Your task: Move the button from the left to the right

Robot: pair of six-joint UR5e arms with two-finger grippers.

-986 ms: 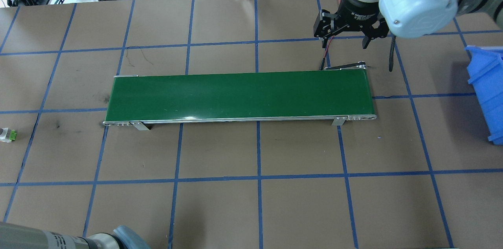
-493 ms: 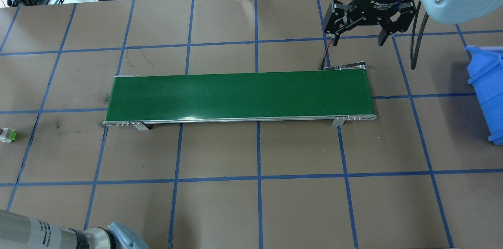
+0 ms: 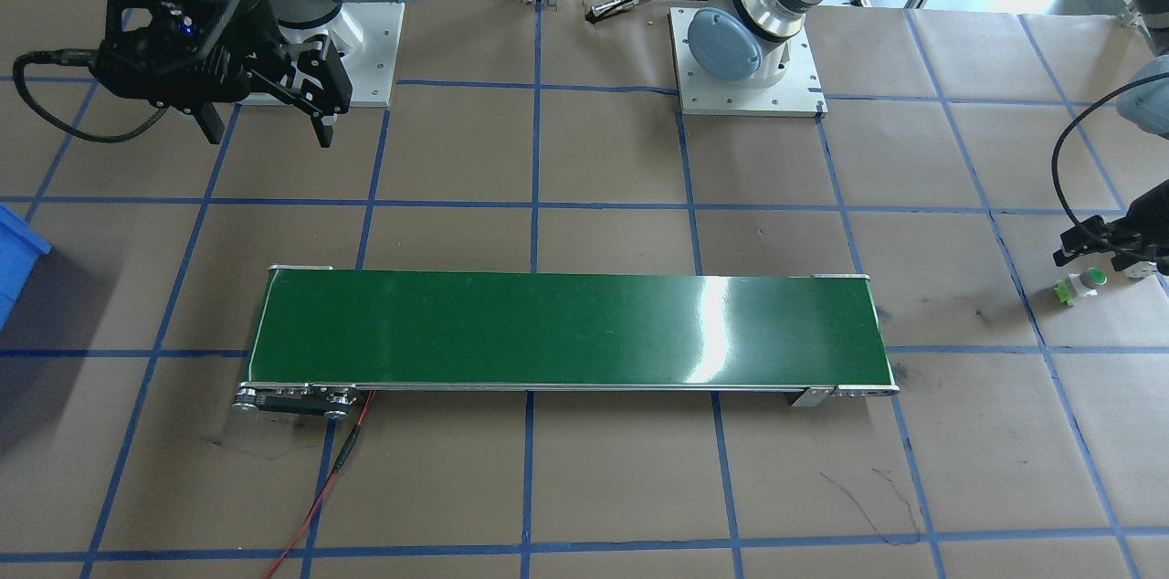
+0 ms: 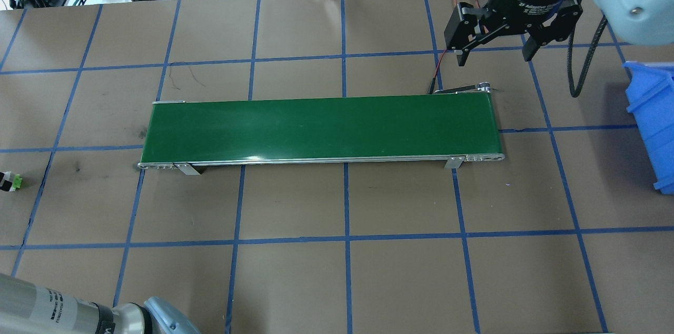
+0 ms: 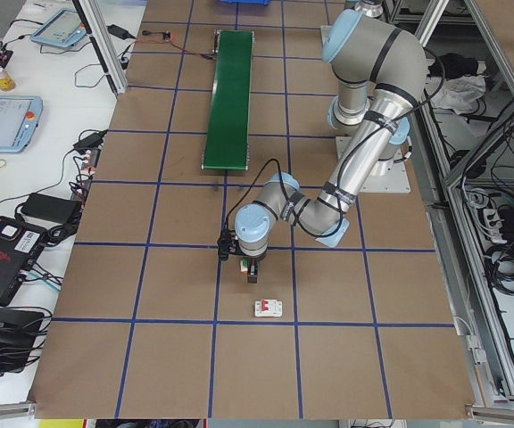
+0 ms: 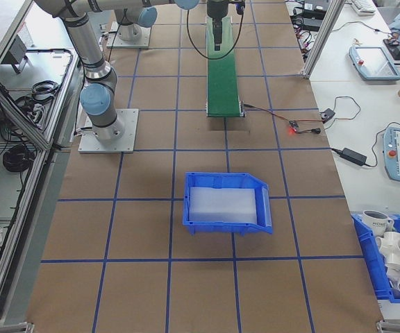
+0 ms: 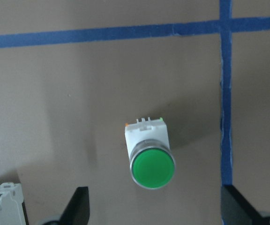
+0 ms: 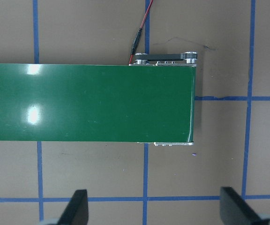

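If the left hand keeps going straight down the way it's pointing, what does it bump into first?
Most likely the green button. In the wrist view it sits on the brown table between the open left hand's fingers. How far below is unclear.

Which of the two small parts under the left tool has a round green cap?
The button, between the left tool's open fingers. The other part, the white boxy breaker, shows only at the wrist view's lower left corner and has no green cap.
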